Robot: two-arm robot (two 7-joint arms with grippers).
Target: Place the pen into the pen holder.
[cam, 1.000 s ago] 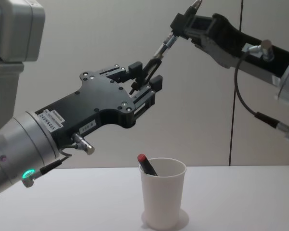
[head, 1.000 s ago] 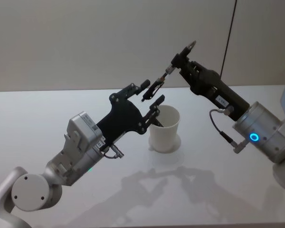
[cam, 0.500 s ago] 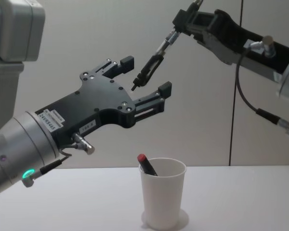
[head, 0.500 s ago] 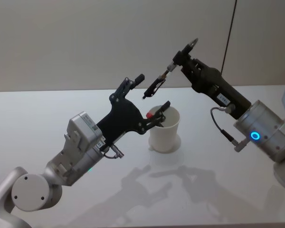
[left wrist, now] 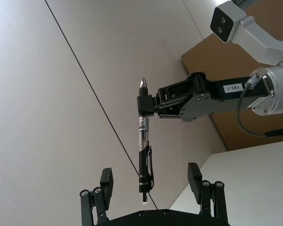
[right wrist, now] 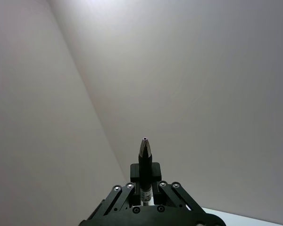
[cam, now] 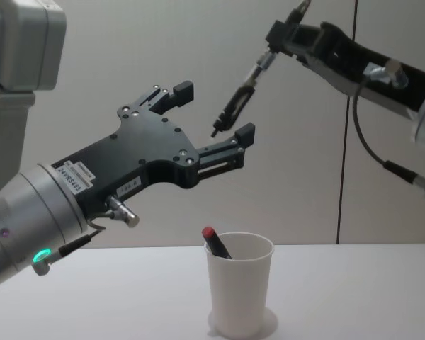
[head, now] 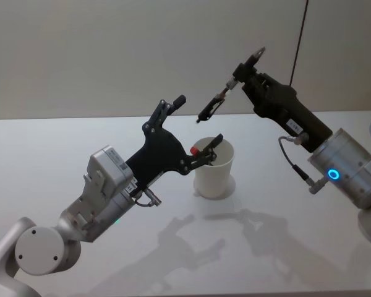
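A black pen (head: 213,106) (cam: 238,103) hangs tilted in the air, and my right gripper (head: 240,75) (cam: 279,37) is shut on its upper end. Its tip (right wrist: 145,149) sticks out past the right fingers (right wrist: 145,175). My left gripper (head: 199,119) (cam: 214,110) is open, its fingers either side of the pen's lower end without touching it (left wrist: 143,155). Below stands the pen holder (head: 214,168) (cam: 239,289), a white paper cup on the table. A red-capped pen (head: 194,150) (cam: 214,241) leans inside it.
The white table (head: 62,148) stretches out to both sides of the cup. A pale wall with a dark vertical seam (cam: 346,142) lies behind. Both arms reach in above the cup, the left from the lower left, the right from the right.
My left gripper has opened and let go of the pen's lower end. My right gripper has carried the pen slightly up and to the right, away from the left fingers.
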